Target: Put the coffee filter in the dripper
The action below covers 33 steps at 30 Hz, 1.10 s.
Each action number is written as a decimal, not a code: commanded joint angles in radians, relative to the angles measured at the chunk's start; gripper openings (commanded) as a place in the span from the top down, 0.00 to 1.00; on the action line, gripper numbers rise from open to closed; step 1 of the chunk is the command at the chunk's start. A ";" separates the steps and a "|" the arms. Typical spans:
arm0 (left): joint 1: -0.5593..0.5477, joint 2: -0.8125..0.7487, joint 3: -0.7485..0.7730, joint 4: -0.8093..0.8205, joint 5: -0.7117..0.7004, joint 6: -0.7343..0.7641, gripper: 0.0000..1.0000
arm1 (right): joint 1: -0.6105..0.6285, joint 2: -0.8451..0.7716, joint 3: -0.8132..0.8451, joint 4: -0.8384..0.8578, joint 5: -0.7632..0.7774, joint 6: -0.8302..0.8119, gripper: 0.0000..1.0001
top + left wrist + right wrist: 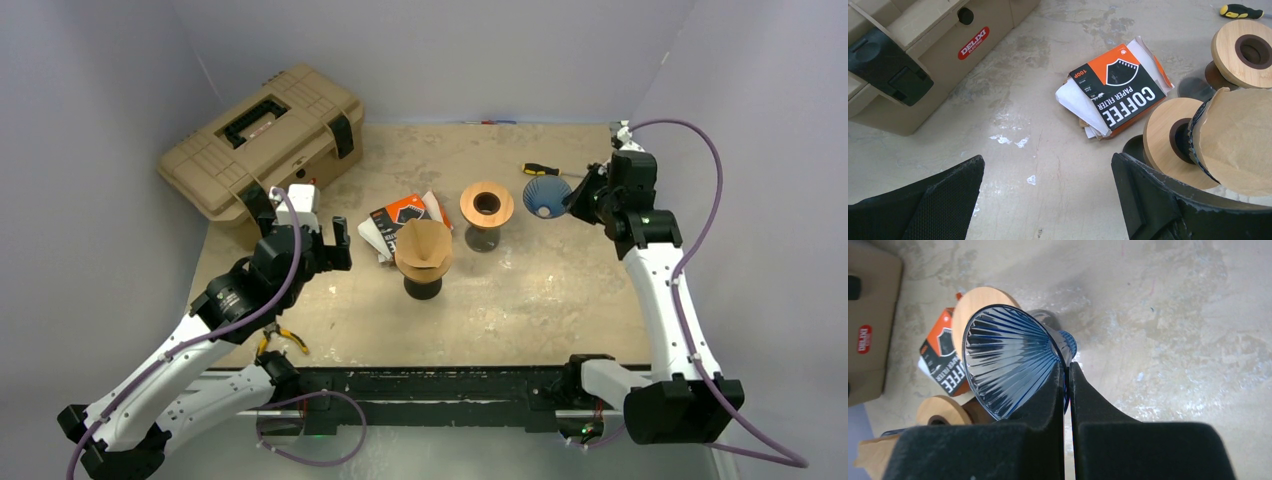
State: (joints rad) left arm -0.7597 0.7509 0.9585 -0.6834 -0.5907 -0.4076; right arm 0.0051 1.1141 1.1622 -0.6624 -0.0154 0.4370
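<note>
Paper filter [424,248], brown, sits on the near stand [422,288] in the top view, at the middle of the tabletop [560,300]. In the left wrist view, the left hand [1045,160] stands wide apart and empty, near a filter packet [1118,95]. In the right wrist view, the right hand [1066,367] is clamped on the rim of the blue dripper [1008,360].

The dripper [1008,360] is showing translucent blue, ribbed in radiating lines; coffee filter [424,248] is showing plain tan; filter packet [1120,95] is showing orange, black, white lettering.
</note>
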 commanded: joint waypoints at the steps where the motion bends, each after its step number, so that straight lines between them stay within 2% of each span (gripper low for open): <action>1: -0.002 0.001 0.013 0.008 -0.001 0.004 0.01 | -0.002 0.003 0.085 0.043 -0.110 -0.015 1.00; 7: -0.001 0.001 0.013 0.007 -0.003 0.004 0.01 | 0.034 0.049 0.139 0.050 -0.171 0.011 1.00; 17: -0.001 0.008 0.013 0.008 -0.003 0.005 0.01 | 0.202 0.164 0.205 0.097 -0.127 0.073 1.00; 33: -0.002 0.015 0.014 0.006 -0.004 0.008 0.01 | 0.246 0.273 0.216 0.144 -0.078 0.080 1.00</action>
State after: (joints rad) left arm -0.7597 0.7658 0.9585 -0.6834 -0.5907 -0.4072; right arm 0.2470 1.3853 1.3403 -0.5751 -0.1341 0.5133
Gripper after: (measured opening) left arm 0.993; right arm 0.021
